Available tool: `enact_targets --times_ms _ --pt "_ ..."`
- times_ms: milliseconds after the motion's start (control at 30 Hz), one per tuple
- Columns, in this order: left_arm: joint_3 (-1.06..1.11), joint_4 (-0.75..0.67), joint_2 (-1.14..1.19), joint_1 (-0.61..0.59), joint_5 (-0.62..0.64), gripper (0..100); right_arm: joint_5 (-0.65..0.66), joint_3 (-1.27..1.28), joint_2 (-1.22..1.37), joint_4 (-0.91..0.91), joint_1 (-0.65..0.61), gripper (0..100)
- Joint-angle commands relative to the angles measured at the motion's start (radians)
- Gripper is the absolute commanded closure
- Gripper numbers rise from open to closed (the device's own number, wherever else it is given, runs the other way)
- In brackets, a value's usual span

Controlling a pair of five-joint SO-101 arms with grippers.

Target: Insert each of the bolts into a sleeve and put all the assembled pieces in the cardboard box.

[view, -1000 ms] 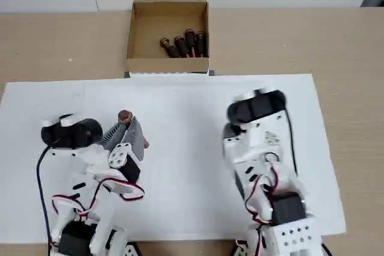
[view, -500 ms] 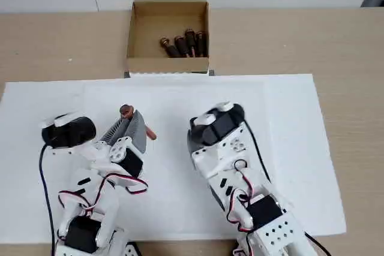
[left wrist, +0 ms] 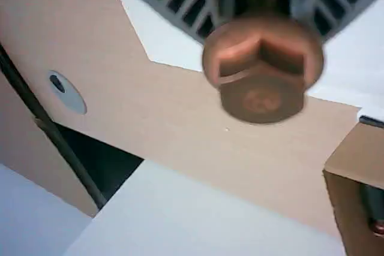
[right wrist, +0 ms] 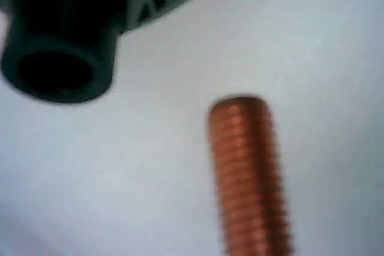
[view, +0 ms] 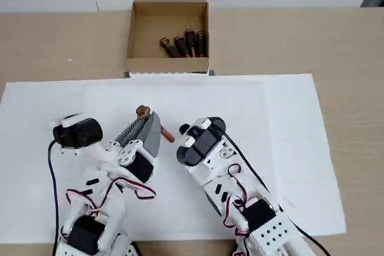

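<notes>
Surface: wooden counter [view: 336, 40] with a white sheet [view: 288, 124] spread across it; both arms work over the sheet.
Box: the cardboard box [view: 169, 64] sits just beyond the sheet's far edge, with four assembled pieces [view: 183, 45] lying side by side in it.
Left hand: my left hand [view: 149, 125] is clamped on the bolt [view: 143, 112] just below its head, above the sheet, with the threaded end sticking out toward the other arm.
Right hand: my right hand [right wrist: 102, 4] grips the dark sleeve [right wrist: 57, 67]. Its bore is open and sits just beside the bolt's tip, not yet on it.
Bolt handling: I judge it stiff metal, small but dense. The head end is the place to hold, since that leaves the thread free.
Sleeve handling: it looks like a light, rigid tube. I keep the grip on its outer wall, clear of the mouth, because a skewed bore would likely jam on the threads.
Change: over the last second the right arm swings in from the sheet's right side to meet the bolt. The left arm drifts a little toward the middle. The box contents stay the same.
</notes>
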Motion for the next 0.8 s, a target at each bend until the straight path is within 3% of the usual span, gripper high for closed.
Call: enact_targets --times_ms 0,133,567,767 --pt "-0.013 -0.061 -0.015 0.006 0.003 100 0.043 -0.015 -0.013 -0.028 -0.025 99.6" --pt "-0.008 -0.120 -0.014 0.006 0.002 100 0.071 -0.014 -0.013 -0.033 -0.067 99.6" --pt "0.074 -0.126 -0.014 0.005 -0.002 100 0.098 -0.011 -0.101 -0.024 -0.084 99.6" --pt "0.136 -0.212 -0.014 0.005 -0.002 100 0.130 0.005 -0.294 0.139 -0.091 99.6"
